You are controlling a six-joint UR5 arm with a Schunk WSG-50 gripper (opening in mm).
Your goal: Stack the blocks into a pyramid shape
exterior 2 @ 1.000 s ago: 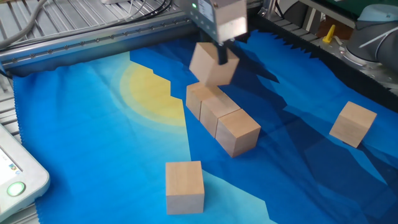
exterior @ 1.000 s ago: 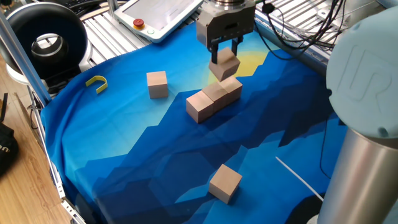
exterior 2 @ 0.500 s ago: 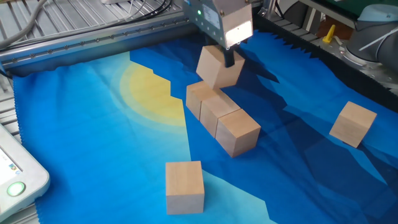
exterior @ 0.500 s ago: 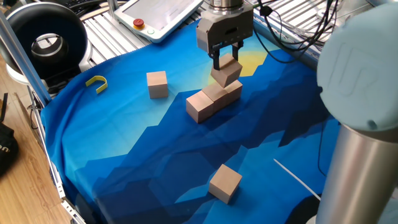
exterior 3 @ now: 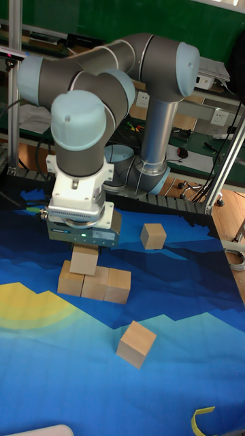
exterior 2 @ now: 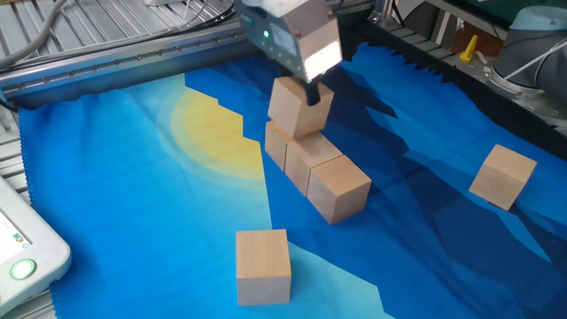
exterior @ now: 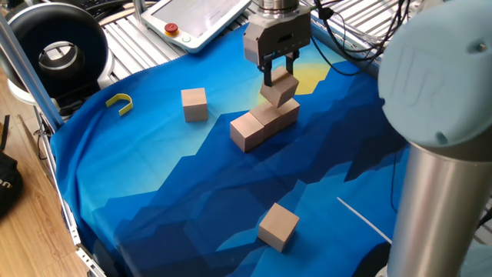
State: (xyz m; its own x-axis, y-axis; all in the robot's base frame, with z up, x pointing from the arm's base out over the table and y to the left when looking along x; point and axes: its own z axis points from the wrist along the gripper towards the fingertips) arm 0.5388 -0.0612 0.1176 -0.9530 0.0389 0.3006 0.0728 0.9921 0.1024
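My gripper [exterior: 278, 77] is shut on one tan block [exterior: 280, 91], which it holds slightly tilted right above the far end of a row of three blocks [exterior: 267, 121]. In the other fixed view the held block [exterior 2: 296, 107] sits over the row's far block [exterior 2: 280, 143]. The tall fixed view shows the held block [exterior 3: 84, 261] at the top of the row's left end [exterior 3: 71, 282]; I cannot tell whether they touch. Two loose blocks lie apart: one [exterior: 194, 104] to the left and one [exterior: 278, 227] near the front.
A small yellow hook [exterior: 120, 102] lies at the left of the blue cloth [exterior: 169, 185]. A white pendant with a red button [exterior: 201, 19] and a black round device [exterior: 58, 54] sit beyond the cloth. A thin white line [exterior: 365, 219] crosses the front right.
The gripper has come down with its block, from above the row to just over the row's far end. The other blocks have not moved.
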